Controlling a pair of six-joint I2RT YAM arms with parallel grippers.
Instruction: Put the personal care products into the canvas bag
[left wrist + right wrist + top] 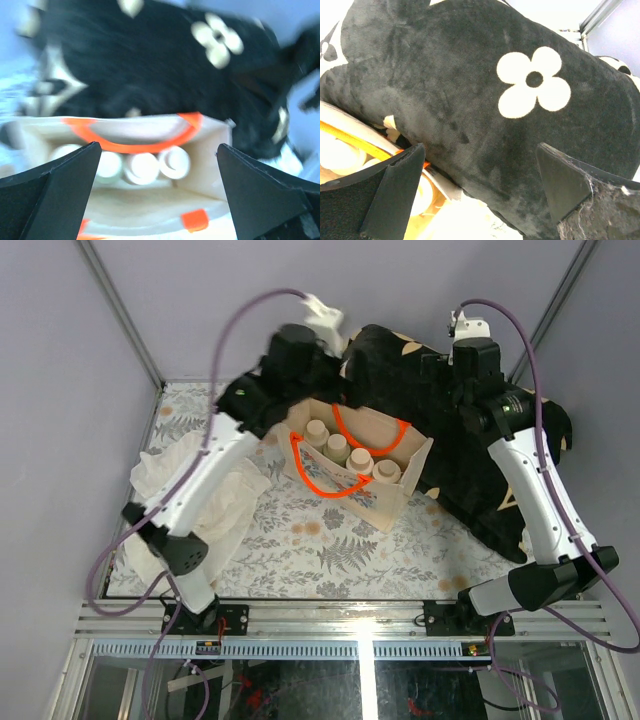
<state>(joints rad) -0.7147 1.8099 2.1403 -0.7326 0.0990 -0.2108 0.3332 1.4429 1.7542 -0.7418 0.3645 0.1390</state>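
The canvas bag (392, 502) is beige (orange handles (135, 148)), bottles (360, 459) cream-capped, cloth (470, 100) black with pale flowers.

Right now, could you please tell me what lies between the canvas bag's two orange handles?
Four cream-capped bottles in a row, inside the canvas bag, seen in the top view.

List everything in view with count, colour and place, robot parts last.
Small cylindrical cream-capped bottles: four, cream, in a row inside the canvas bag.
Beige boxy canvas bag with orange loop handles: one, table centre.
Black plush cloth with cream flower marks: one, behind and right of the canvas bag.
Thin white plastic bag: one, left of the canvas bag.
Grey fern-print table cover: one, under everything.
Left end effector: black, open, above the bottles.
Right end effector: black, open, at the black cloth.
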